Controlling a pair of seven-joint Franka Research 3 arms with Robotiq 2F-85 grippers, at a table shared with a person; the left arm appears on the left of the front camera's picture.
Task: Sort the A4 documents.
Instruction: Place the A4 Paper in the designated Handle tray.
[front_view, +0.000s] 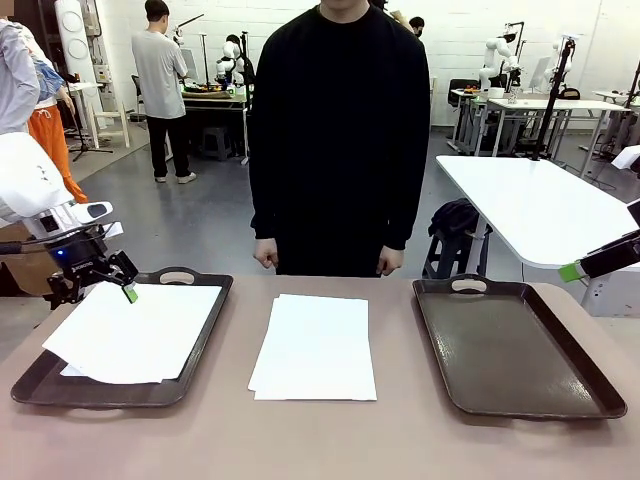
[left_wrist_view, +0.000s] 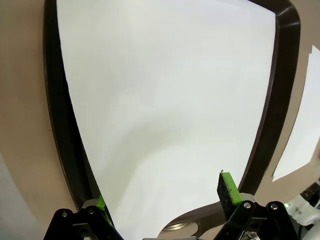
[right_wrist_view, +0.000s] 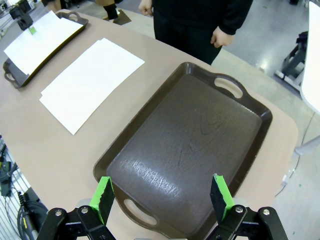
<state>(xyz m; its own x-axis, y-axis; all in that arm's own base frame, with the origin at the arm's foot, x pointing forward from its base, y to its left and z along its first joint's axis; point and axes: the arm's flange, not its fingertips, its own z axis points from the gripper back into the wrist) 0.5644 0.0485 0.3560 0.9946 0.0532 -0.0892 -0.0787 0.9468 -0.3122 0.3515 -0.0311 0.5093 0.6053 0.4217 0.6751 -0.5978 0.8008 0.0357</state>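
Observation:
The A4 documents are plain white sheets. A loose stack (front_view: 315, 345) lies on the table between two dark brown trays, also seen as the stack (right_wrist_view: 90, 82). Other sheets (front_view: 135, 330) lie askew in the left tray (front_view: 195, 375), the top one slightly bowed and reaching over the tray's left rim. My left gripper (front_view: 100, 290) hovers open just above the far left corner of that sheet (left_wrist_view: 165, 100), its fingers straddling the edge without pinching it. My right gripper (right_wrist_view: 162, 192) is open and holds nothing, above the near end of the right tray (right_wrist_view: 240, 107).
The right tray (front_view: 590, 390) holds nothing. A person in black stands at the far edge with both hands (front_view: 265, 257) hanging at the sides, clear of the table. A white table (front_view: 540, 200) stands behind on the right.

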